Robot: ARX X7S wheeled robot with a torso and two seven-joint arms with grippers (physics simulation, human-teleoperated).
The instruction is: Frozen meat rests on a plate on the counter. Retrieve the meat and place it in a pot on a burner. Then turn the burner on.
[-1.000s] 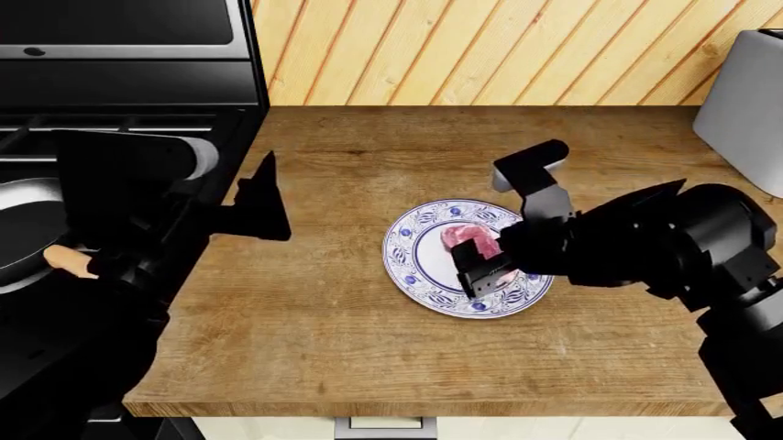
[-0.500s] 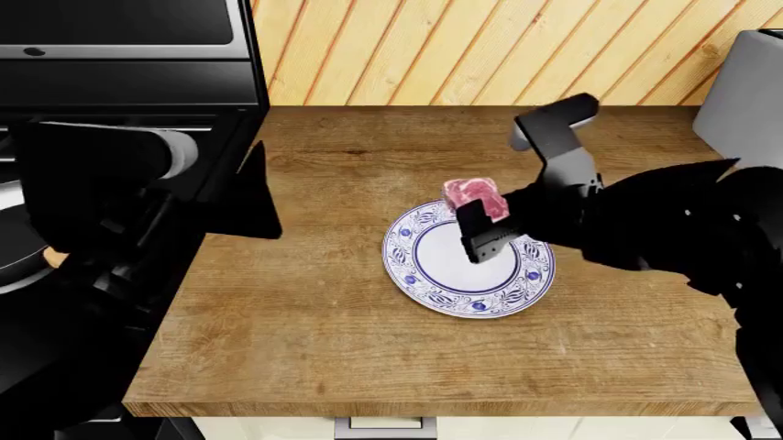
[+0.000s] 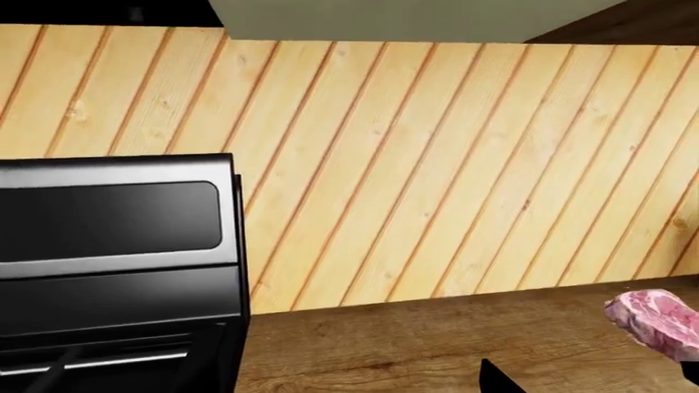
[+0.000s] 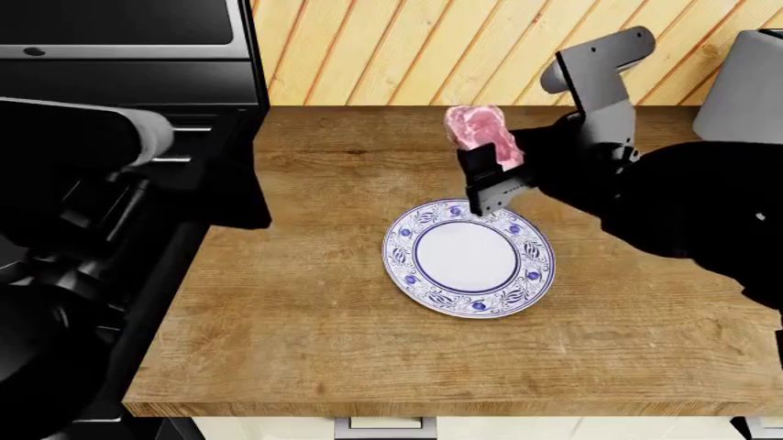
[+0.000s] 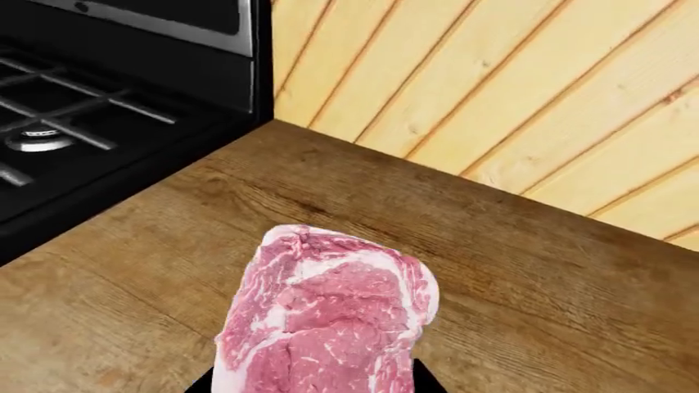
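The pink-red meat (image 4: 479, 126) hangs in the air over the counter (image 4: 306, 302), beyond the far rim of the plate (image 4: 405, 247). My right gripper (image 4: 492, 176) is shut on its lower end. The right wrist view shows the meat (image 5: 327, 311) upright, with the right gripper (image 5: 311, 386) dark on both sides of it. The blue-patterned plate holds nothing. My left gripper (image 4: 248, 197) hangs over the stove's edge at the left; two dark fingertips show in its wrist view, with the meat (image 3: 657, 318) off to one side. One burner (image 5: 38, 137) sits under grate bars. The left arm hides the pot.
A black stove with its back panel (image 4: 123, 37) fills the left side, next to the counter's left edge. A grey appliance (image 4: 746, 92) stands at the back right. A slanted wood-plank wall (image 4: 490, 46) rises behind the counter.
My right gripper has lifted the meat off the plate and carried it up and toward the wall. The left arm has risen and now covers the pot.
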